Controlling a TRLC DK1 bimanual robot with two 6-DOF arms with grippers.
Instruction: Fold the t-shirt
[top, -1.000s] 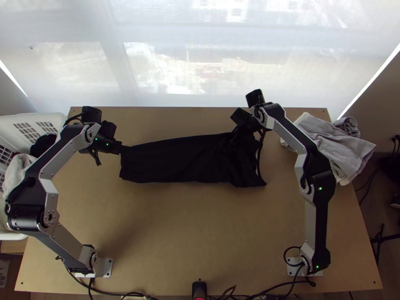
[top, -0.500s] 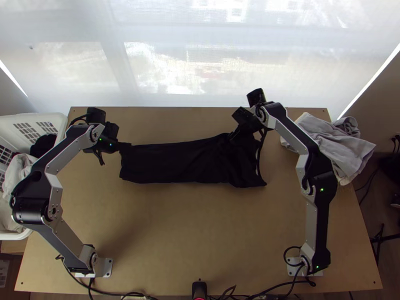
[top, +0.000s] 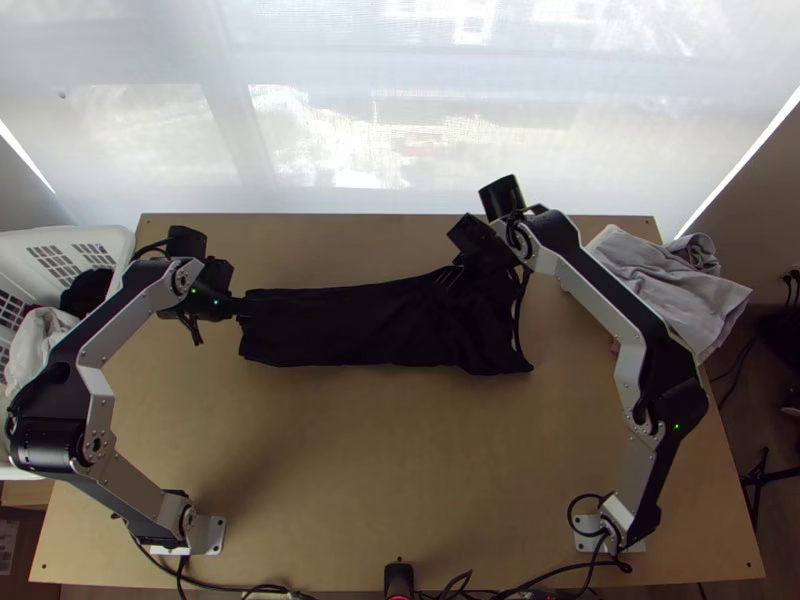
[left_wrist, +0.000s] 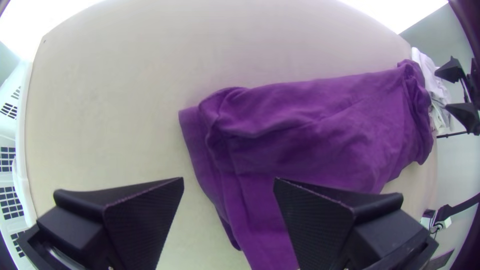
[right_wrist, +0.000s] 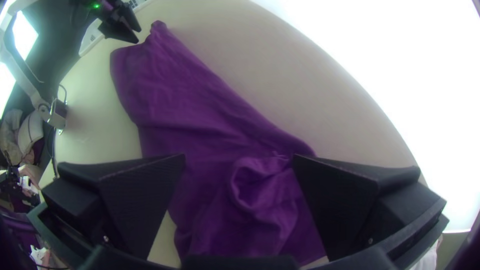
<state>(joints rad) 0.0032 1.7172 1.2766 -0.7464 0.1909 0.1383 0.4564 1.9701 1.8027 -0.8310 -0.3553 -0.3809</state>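
Note:
The dark t-shirt lies as a long folded strip across the table's middle, fairly flat at its left part and wrinkled toward its right end. At its upper left corner is my left gripper; in the left wrist view this gripper stands open, with the purple-looking t-shirt under one finger and bare table by the other. My right gripper is over the upper edge of the strip's right part. In the right wrist view, the right gripper is open above a bunched fold of the t-shirt.
A pile of light grey cloth rests at the table's right side. Beyond the left edge stands a white basket with dark and pale cloth inside. Bare wooden table spreads between the arms' bases.
My left gripper has shifted right, then back left and slightly down the picture. The right gripper has moved a little left, its elbow swinging outward to the right. The t-shirt lies as before.

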